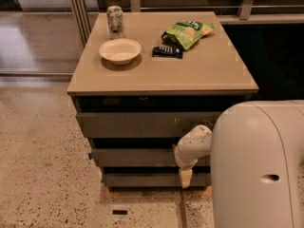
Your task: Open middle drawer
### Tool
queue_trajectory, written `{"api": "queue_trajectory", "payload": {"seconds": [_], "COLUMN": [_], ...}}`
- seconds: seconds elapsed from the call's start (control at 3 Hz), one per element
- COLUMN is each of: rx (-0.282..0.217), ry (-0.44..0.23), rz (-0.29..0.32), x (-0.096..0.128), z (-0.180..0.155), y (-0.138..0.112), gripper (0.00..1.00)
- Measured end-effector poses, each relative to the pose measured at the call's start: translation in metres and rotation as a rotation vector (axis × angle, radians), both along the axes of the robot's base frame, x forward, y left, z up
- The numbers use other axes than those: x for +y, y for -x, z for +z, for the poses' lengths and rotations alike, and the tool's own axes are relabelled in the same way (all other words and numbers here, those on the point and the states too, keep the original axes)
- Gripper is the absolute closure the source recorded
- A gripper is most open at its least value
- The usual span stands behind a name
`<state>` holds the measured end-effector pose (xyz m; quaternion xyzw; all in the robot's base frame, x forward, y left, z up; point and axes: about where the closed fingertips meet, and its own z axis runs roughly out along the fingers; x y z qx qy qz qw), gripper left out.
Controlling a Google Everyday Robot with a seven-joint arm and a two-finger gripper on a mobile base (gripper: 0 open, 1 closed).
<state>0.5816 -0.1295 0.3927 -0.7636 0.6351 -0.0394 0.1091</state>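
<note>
Below the worktop's [190,75] front edge, toward its right corner, the pincer [185,175] hangs in front of the cabinet. Its pale tip is level with the lowest drawer [142,179] and its wrist lies across the right end of the middle drawer [135,157]. Whether the pincer is open or closed I cannot tell from this angle. The middle drawer is the second plain grey front, under the scratched top drawer [142,124]; it looks shut, with no tray showing. I judge the step in hand to be the reach for a hold on that front, the pull not yet begun. The handleless front next calls for catching its upper lip in the dark gap, then drawing straight out toward the robot's body [259,165]. A bowl [120,50], can [114,19], chip bag [188,31] and snack bar [167,51] sit toward the worktop's rear edge and play no part.
</note>
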Motion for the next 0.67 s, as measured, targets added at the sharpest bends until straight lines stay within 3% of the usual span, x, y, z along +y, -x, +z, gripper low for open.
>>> {"api": "queue_trajectory", "payload": {"seconds": [0.33, 0.67], "rx": [0.0, 0.0], "ry": [0.0, 0.0], "rz": [0.0, 0.0], "x": [0.0, 0.0], "z": [0.0, 0.0], "y": [0.0, 0.0], "gripper": [0.15, 0.38]}}
